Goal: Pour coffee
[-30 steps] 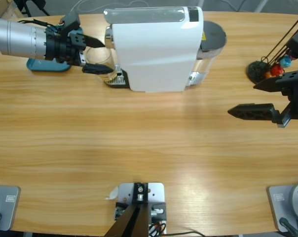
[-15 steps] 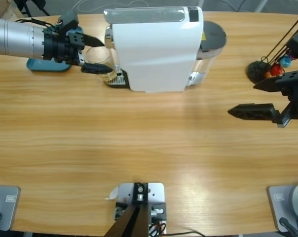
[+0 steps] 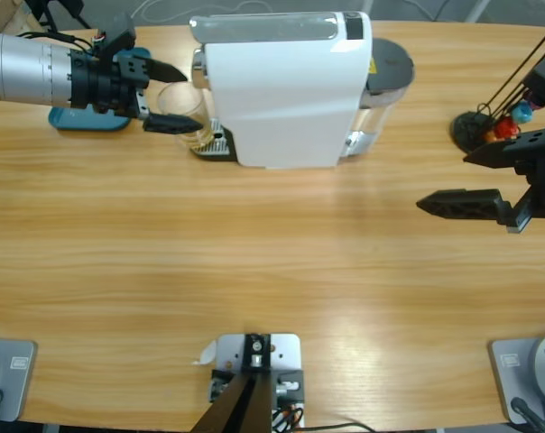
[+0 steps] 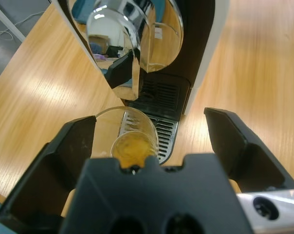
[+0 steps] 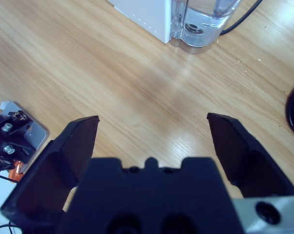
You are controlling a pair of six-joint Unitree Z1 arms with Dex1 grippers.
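A clear glass (image 3: 177,101) with a shallow pool of amber coffee (image 4: 133,149) stands at the left end of the white coffee machine (image 3: 281,90), on its drip tray (image 4: 161,131) and below the chrome spout (image 4: 120,34). My left gripper (image 3: 195,101) is open, one jaw on each side of the glass (image 4: 132,131), with a gap to both. My right gripper (image 3: 444,180) hangs open over bare table at the right, with nothing between its jaws, as the right wrist view (image 5: 152,118) also shows.
The machine's clear water tank (image 3: 390,68) sits at its right end and also appears as the tank (image 5: 205,19) in the right wrist view. A black capsule stand (image 3: 503,117) with coloured capsules is at the far right. A blue flat object (image 3: 87,119) lies under the left arm.
My left arm has drawn back a little to the left, and more of the glass now shows between its jaws. The right arm has not moved.
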